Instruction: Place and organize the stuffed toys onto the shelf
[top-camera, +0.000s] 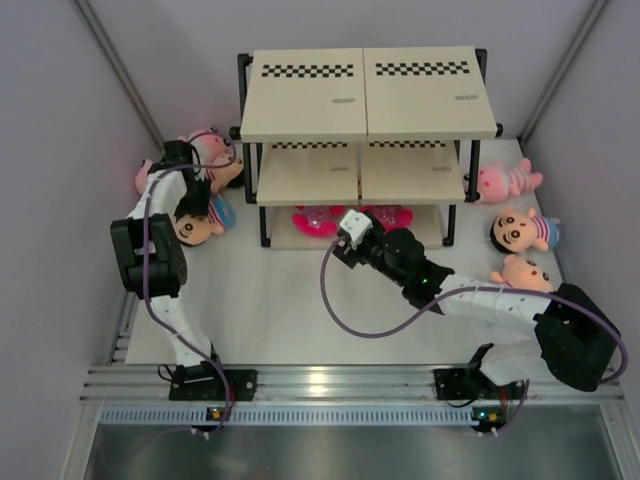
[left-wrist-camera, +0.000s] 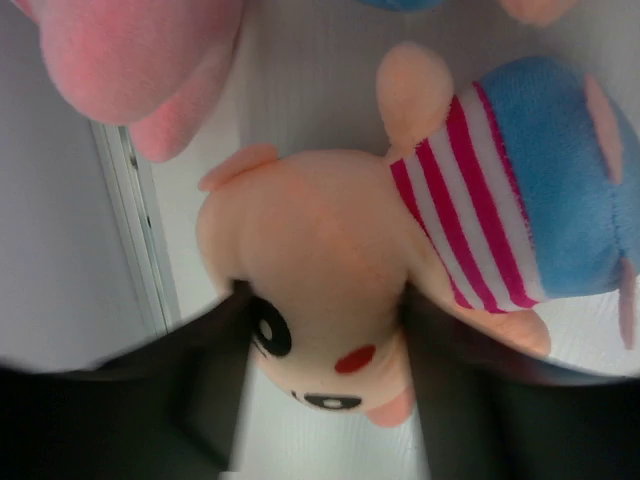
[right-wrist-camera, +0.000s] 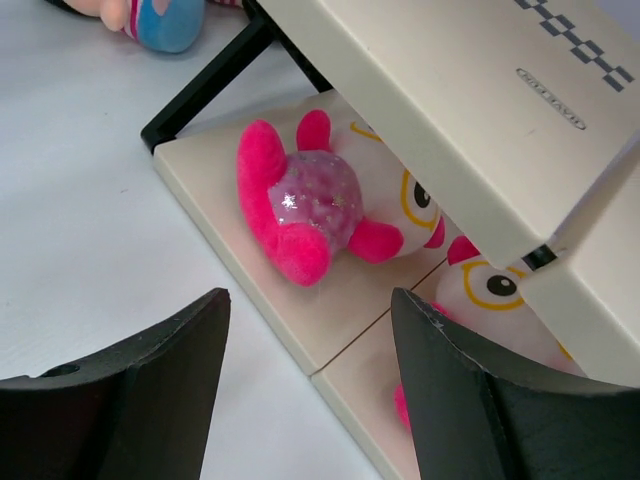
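Note:
The shelf (top-camera: 365, 95) stands at the back middle. My left gripper (top-camera: 193, 210) is at its left, closing on the head of a peach-faced doll (top-camera: 197, 229) in a striped shirt and blue bottom. In the left wrist view the fingers (left-wrist-camera: 460, 380) are open over the doll's head (left-wrist-camera: 320, 250). My right gripper (top-camera: 346, 232) is open and empty in front of the bottom board (right-wrist-camera: 330, 305). Two magenta toys (right-wrist-camera: 310, 200) (right-wrist-camera: 490, 290) lie on that board under the middle board (right-wrist-camera: 450, 120). They show in the top view too (top-camera: 316, 219).
Pink striped animals (top-camera: 205, 143) and another doll (top-camera: 226, 172) lie left of the shelf by the wall. A pink plush (left-wrist-camera: 130, 60) is close above the doll I am about to grip. At the right lie a pink animal (top-camera: 505, 182) and two dolls (top-camera: 522, 232) (top-camera: 525, 272).

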